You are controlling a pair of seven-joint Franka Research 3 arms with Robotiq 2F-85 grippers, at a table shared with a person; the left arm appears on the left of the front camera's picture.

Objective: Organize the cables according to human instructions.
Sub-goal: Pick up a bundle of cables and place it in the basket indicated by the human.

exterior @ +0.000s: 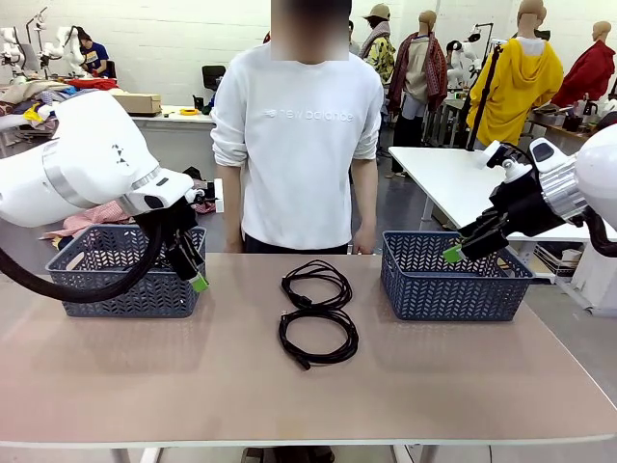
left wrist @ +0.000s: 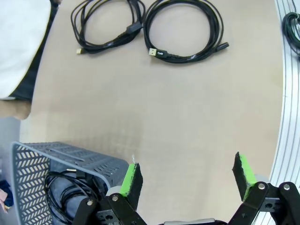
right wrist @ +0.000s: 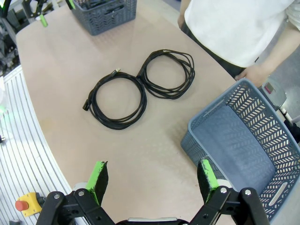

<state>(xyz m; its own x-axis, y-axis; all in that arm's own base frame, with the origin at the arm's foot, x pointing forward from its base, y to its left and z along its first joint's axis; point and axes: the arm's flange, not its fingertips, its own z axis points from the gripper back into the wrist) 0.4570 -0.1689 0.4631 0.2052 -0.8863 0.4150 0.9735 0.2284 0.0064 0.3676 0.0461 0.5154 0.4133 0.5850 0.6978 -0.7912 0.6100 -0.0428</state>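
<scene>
Two thin black coiled cords point(exterior: 313, 311) lie touching mid-table between grey-blue plastic lattice baskets point(exterior: 453, 289), left gripper point(exterior: 196, 278) and right gripper point(exterior: 453, 253) both gaping empty, so picking one likely awaits the person's cue.

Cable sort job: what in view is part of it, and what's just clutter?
Job:
left basket
right basket
coiled cable nearer the robot
coiled cable nearer the person
cable inside the left basket

Clutter:
emergency-stop button
cardboard box
white side table
</scene>
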